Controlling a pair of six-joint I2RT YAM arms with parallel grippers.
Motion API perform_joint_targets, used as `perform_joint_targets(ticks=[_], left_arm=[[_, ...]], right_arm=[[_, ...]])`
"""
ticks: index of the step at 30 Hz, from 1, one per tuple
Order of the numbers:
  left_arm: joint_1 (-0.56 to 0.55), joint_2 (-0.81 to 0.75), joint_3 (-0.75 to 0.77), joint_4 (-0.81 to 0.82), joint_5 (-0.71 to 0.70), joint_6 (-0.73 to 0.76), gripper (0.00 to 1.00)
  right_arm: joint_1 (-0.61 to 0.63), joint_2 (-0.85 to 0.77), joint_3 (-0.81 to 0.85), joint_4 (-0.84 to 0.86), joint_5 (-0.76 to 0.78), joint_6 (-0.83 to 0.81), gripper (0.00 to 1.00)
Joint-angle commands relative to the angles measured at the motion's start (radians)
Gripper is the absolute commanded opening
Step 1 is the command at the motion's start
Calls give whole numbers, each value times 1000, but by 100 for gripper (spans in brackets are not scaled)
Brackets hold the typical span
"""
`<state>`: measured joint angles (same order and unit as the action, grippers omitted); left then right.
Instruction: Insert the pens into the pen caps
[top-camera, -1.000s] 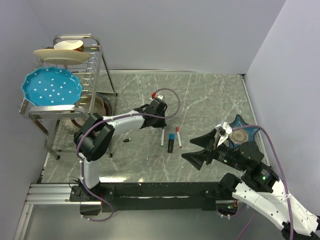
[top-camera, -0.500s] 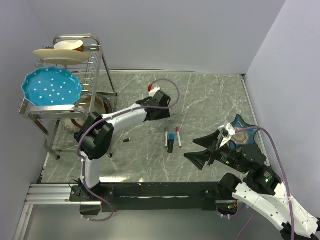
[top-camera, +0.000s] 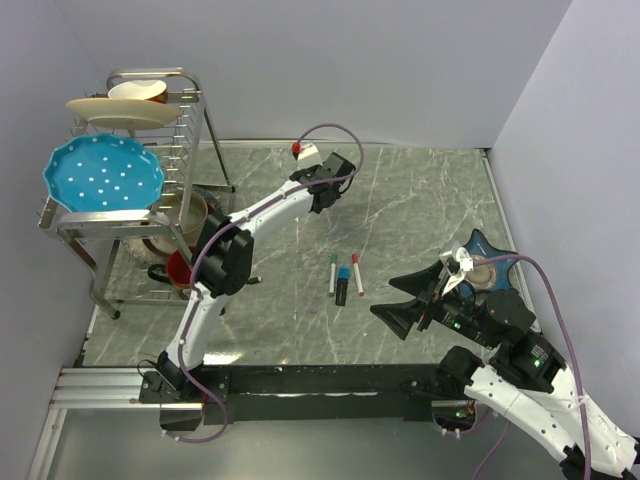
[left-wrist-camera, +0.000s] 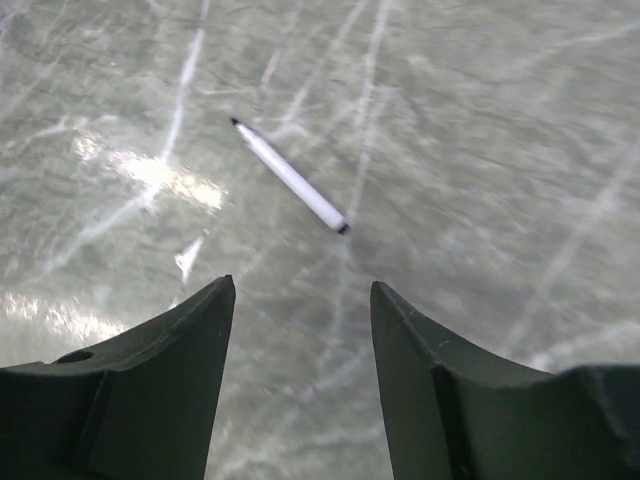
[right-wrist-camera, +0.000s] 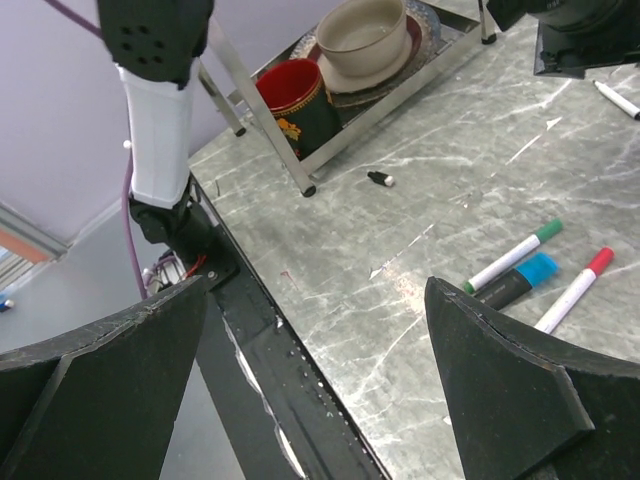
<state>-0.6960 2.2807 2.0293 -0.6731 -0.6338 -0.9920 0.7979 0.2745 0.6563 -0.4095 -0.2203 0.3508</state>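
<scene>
Left wrist view: the left claw (left-wrist-camera: 302, 290) is partly open, a white pen (left-wrist-camera: 290, 177) on the counter (left-wrist-camera: 500, 150) ahead. The right claw (right-wrist-camera: 315, 290) is wide open.

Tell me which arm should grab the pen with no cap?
Left. The left gripper, open, hovers above the uncapped white pen at the far side of the table; the right gripper sits far off near the front edge.

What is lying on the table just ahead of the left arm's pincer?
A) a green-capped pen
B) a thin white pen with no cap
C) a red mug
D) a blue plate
B: the left wrist view shows a thin white pen with a bare dark tip, lying alone on the table beyond the open left pincer.
</scene>
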Motion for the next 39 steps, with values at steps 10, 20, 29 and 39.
perform_joint_targets(ticks=[10, 20, 29, 39], left_arm=[[85, 149, 120, 120, -6, 68, 61], [121, 207, 111, 135, 25, 75, 61], [130, 252, 144, 49, 40, 62, 59], [128, 136, 31, -56, 46, 49, 46]], right_arm=[[-2, 12, 49, 1, 24, -3, 96], [0, 40, 36, 28, 32, -10, 96], [-2, 71, 68, 17, 30, -30, 96], [-2, 54, 78, 21, 27, -6, 96]])
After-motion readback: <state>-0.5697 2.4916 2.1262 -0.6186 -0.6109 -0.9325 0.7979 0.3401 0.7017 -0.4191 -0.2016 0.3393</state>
